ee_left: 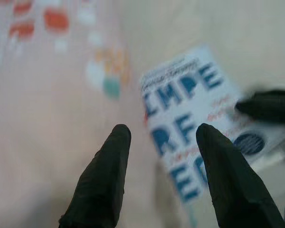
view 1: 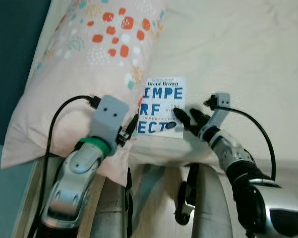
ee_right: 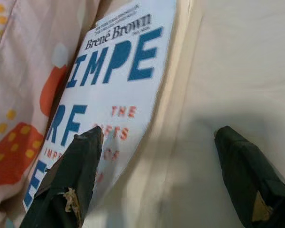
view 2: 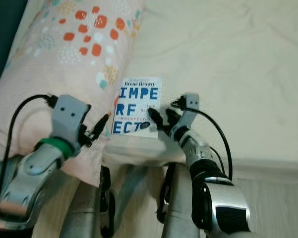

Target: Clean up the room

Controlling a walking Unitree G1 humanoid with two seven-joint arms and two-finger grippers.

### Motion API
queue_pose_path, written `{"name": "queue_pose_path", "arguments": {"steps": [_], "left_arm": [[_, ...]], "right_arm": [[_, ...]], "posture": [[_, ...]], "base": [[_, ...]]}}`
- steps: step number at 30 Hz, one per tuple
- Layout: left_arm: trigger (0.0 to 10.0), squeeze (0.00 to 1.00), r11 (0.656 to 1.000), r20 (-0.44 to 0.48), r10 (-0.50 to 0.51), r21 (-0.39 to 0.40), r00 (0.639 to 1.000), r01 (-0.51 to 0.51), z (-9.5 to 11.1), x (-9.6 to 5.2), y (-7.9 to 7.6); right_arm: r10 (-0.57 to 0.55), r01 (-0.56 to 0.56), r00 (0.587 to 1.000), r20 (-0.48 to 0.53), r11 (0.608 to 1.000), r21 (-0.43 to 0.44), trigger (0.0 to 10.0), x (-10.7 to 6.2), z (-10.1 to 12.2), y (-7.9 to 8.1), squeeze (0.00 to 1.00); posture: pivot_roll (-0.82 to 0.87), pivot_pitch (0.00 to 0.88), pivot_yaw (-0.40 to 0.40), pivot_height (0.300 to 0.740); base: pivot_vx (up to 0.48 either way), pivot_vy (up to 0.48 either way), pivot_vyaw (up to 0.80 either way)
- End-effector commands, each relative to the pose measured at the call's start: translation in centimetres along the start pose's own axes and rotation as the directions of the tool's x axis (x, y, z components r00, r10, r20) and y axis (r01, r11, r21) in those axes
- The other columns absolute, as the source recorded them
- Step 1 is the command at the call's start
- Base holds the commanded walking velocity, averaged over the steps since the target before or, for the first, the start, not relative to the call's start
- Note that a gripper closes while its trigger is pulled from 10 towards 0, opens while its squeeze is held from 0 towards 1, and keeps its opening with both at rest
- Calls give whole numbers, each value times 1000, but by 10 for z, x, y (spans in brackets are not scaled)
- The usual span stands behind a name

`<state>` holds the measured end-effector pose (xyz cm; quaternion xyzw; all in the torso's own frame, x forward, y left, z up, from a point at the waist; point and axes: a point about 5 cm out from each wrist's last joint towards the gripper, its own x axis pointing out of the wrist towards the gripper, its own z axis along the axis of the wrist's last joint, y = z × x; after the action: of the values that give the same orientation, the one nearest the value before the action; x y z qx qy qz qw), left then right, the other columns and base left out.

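While both arms reach fwd over the bed [view 1: 248,59], left gripper [view 1: 130,130] sits at 9 o'clock of the book [view 1: 162,106], fingers [ee_left: 102,183] parted, holding nothing. Right gripper [view 1: 191,118] at 3 o'clock, spread wide, one finger on the cover, not clamped. Book lies flat against pillow [view 1: 84,64], which extends to 11 o'clock.

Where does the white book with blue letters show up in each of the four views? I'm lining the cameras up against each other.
Left eye view: book at centre, between both grippers.
Right eye view: just left of centre.
Left wrist view: right of centre, blurred, beyond the left gripper.
Right wrist view: upper left, under one finger of the right gripper.
Shared landmark: the dotted pink pillow alongside the book.
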<state>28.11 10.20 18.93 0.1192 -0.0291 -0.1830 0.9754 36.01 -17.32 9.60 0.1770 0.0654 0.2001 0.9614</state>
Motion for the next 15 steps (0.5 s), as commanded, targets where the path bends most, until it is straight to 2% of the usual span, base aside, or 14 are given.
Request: {"name": "queue_pose_path", "arguments": {"steps": [1, 4, 5, 6, 7, 8, 10, 11, 12, 14, 15], "left_arm": [[10000, 0, 1000, -11, -9, -14, 1000, 9, -6, 1, -4], [10000, 0, 1000, -1, -8, -18, 1000, 8, -5, 4, -5], [10000, 0, 1000, 13, 0, -23, 1000, 0, -4, 6, -5], [10000, 0, 1000, 13, 0, -23, 1000, 0, -4, 6, -5], [10000, 0, 999, 31, 23, -27, 999, -22, -1, 8, -1], [10000, 0, 999, 31, 23, -27, 999, -22, -1, 8, -1], [10000, 0, 993, 67, 113, -41, 991, -110, 7, 11, 19], [10000, 0, 993, 67, 113, -41, 991, -110, 7, 11, 19], [10000, 0, 988, 76, 147, -47, 986, -144, 8, 11, 27], [10000, 0, 974, 67, 217, -82, 974, -211, 5, 9, 42], [10000, 0, 974, 67, 217, -82, 974, -211, 5, 9, 42]], "right_arm": [[-9, 9, 1000, 24, 1000, -13, 10000, -5, -6, -1, 0], [-13, 15, 998, 68, 999, -30, 10000, -6, -2, -1, 0], [-8, 16, 991, 130, 998, -60, 10000, -7, 6, 2, 0], [-8, 16, 991, 130, 998, -60, 10000, -7, 6, 2, 0], [5, 11, 977, 214, 997, -70, 10000, -8, 17, 8, 0], [5, 11, 977, 214, 997, -70, 10000, -8, 17, 8, 0], [37, 4, 929, 367, 994, -110, 10000, -13, 43, 23, 0], [37, 4, 929, 367, 994, -110, 10000, -13, 43, 23, 0], [48, 0, 911, 410, 993, -118, 10000, -15, 51, 28, 0], [81, 4, 893, 442, 982, -188, 10000, -17, 59, 38, 0], [81, 4, 893, 442, 982, -188, 10000, -17, 59, 38, 0]], "posture": [[73, 166, 76, 596], [55, 136, 68, 596], [39, 109, 64, 596], [39, 109, 64, 596], [23, 74, 55, 596], [23, 74, 55, 596], [15, 20, 27, 601], [15, 20, 27, 601], [16, 14, 22, 606], [13, 0, -6, 615], [13, 0, -6, 615]], "base": [[0, 0, 0], [0, 0, 0], [0, 0, 0], [0, 0, 0], [0, 0, 0], [0, 0, 0], [0, 0, 0], [0, 0, 0], [0, 0, 0], [0, 0, 0], [0, 0, 0]]}}
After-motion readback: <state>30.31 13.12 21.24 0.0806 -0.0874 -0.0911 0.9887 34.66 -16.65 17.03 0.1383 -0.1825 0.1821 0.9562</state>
